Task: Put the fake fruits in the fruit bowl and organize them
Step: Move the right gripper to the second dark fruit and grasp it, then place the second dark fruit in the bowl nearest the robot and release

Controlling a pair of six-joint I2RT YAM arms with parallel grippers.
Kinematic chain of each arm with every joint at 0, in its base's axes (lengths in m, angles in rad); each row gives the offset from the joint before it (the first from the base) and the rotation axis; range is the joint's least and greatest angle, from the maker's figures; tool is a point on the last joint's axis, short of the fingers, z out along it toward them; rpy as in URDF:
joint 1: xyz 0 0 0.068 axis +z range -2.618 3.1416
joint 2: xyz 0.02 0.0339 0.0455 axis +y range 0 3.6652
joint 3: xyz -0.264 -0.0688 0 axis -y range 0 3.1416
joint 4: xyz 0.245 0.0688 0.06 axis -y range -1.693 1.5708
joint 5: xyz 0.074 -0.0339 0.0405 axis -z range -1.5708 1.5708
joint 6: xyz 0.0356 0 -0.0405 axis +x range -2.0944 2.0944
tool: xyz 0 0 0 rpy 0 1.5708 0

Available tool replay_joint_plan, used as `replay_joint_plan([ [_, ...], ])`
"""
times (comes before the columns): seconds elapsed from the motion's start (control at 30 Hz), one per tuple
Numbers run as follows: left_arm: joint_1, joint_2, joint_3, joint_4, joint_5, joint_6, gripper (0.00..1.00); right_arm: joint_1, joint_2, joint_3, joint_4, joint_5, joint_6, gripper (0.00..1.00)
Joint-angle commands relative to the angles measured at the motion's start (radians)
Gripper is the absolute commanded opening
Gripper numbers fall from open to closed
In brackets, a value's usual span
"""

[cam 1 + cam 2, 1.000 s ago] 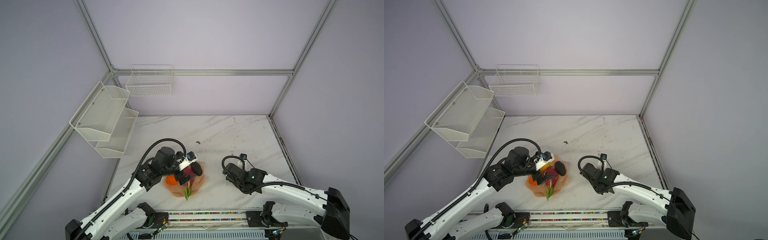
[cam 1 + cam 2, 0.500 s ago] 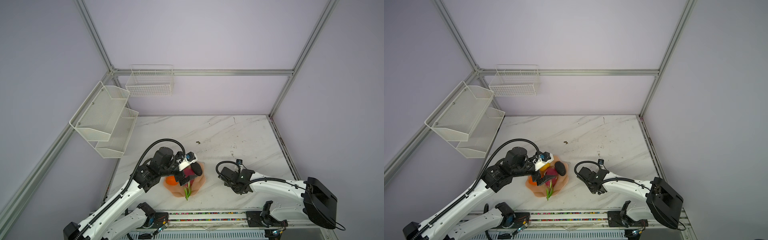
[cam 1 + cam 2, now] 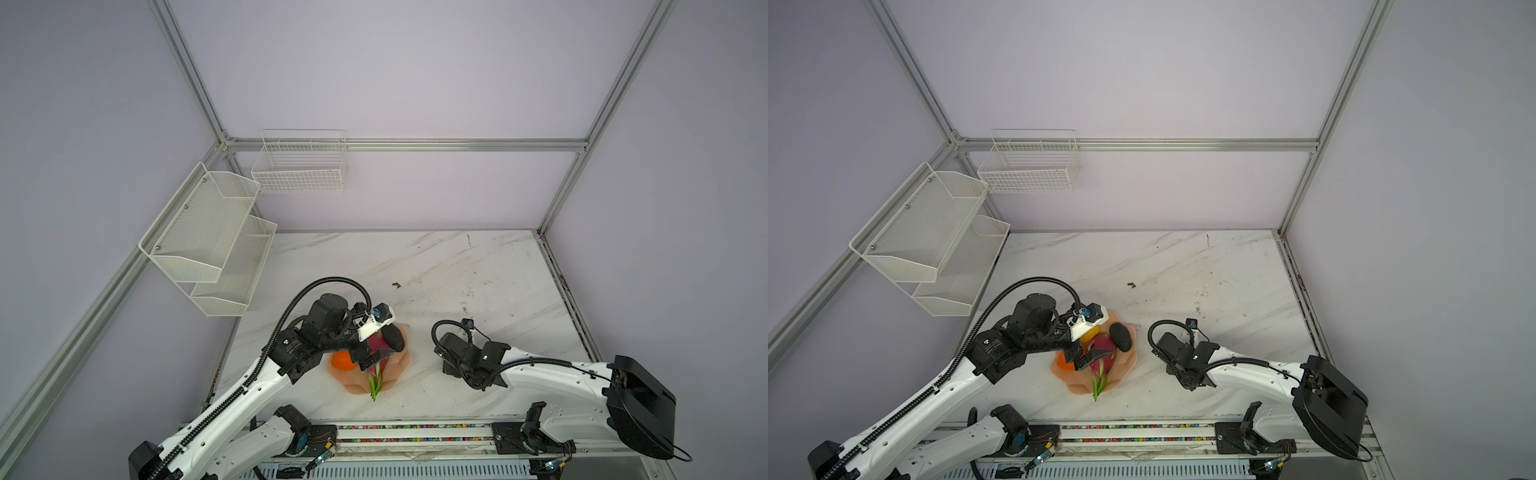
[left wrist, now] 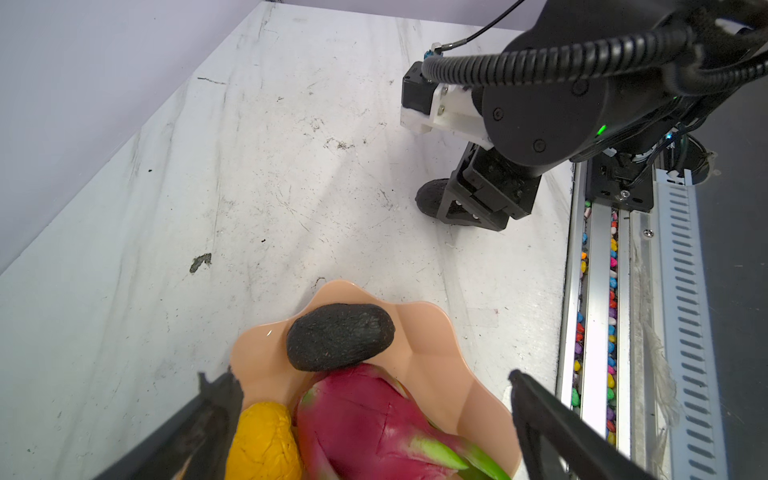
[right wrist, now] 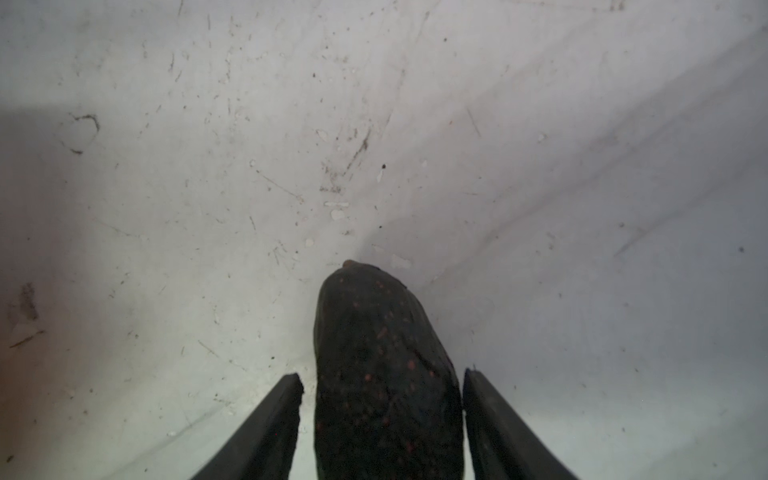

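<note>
Table [image 3: 415,266], one, marble, carries the scene. Left arm [image 3: 249,395] reaches over the bowl and right arm [image 3: 552,374] lies low to the bowl's right: two in all.

Mesh baskets [image 3: 199,224], two, are stacked on the left wall; wire basket [image 3: 299,166], one, hangs on the back wall.

Bowl [image 3: 400,365], one, peach with a scalloped rim, sits near the table's front edge.

Fruits [image 3: 1102,347], five, four of them in the bowl:
- Dragon fruit [image 4: 365,415], one, lies in the middle with its green tip over the front rim.
- Orange [image 3: 343,360], one, lies at the bowl's left side.
- Pear [image 4: 262,440], one, yellow, touches the dragon fruit.
- Oval A [image 4: 338,336], black, rests against the dragon fruit.

Oval B [image 5: 370,316], the fifth fruit, lies on the table apart from the bowl.

Left gripper [image 4: 368,376] hangs over the bowl, fingers spread wide, holding nothing. Right gripper [image 5: 382,374] is down at the table with a finger on each side of oval B. One finger touches it and the other shows a sliver of gap. Whether it pinches cannot be told.
</note>
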Motion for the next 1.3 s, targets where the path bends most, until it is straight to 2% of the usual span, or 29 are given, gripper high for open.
replay_joint_plan([
  [0.0,-0.002,-0.002,-0.019,0.028,-0.006,-0.007,1.0,0.005,0.013,0.003,0.025,0.0,-0.012,0.47],
  [0.17,-0.002,0.001,-0.018,0.023,-0.019,-0.006,1.0,0.005,-0.005,0.026,0.062,-0.003,-0.09,0.37],
  [0.3,-0.003,-0.002,-0.018,0.02,-0.039,-0.003,1.0,0.026,-0.078,0.064,0.142,-0.046,-0.183,0.37],
  [0.43,-0.002,-0.004,-0.019,-0.004,-0.101,0.009,1.0,0.1,-0.137,0.109,0.191,-0.055,-0.195,0.36],
  [0.57,0.0,-0.003,-0.014,-0.025,-0.136,0.019,1.0,0.209,-0.104,0.161,0.232,-0.068,-0.214,0.36],
  [0.83,0.007,-0.045,-0.027,-0.011,-0.239,-0.007,1.0,0.384,0.047,0.213,0.294,-0.045,-0.122,0.36],
  [0.97,0.01,-0.052,-0.028,-0.008,-0.25,-0.012,1.0,0.391,0.1,0.221,0.295,-0.024,-0.11,0.36],
  [1.27,0.01,-0.053,-0.027,-0.007,-0.244,-0.012,1.0,0.391,0.074,0.221,0.294,0.036,-0.089,0.36],
])
